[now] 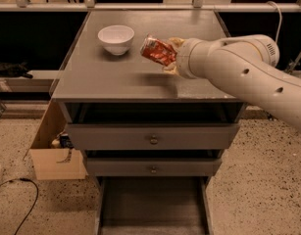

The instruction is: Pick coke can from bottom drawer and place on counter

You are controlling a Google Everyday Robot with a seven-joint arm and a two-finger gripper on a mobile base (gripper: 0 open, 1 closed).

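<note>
One small red metal coke can (157,51) hangs tilted above the flat grey counter (115,80), pinched by the pale gripper (170,56).

One camera is looking down at the cabinet (152,140) front.

It is sitting high and fairly near, taking in the counter (115,82) up top and the bottom drawer (152,204) at the lower edge; the gripper (170,57) is holding the coke can (157,51) over the counter, right of centre.

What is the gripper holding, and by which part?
The gripper holds the red metal coke can, tilted above the grey counter, by its lower body.
</note>
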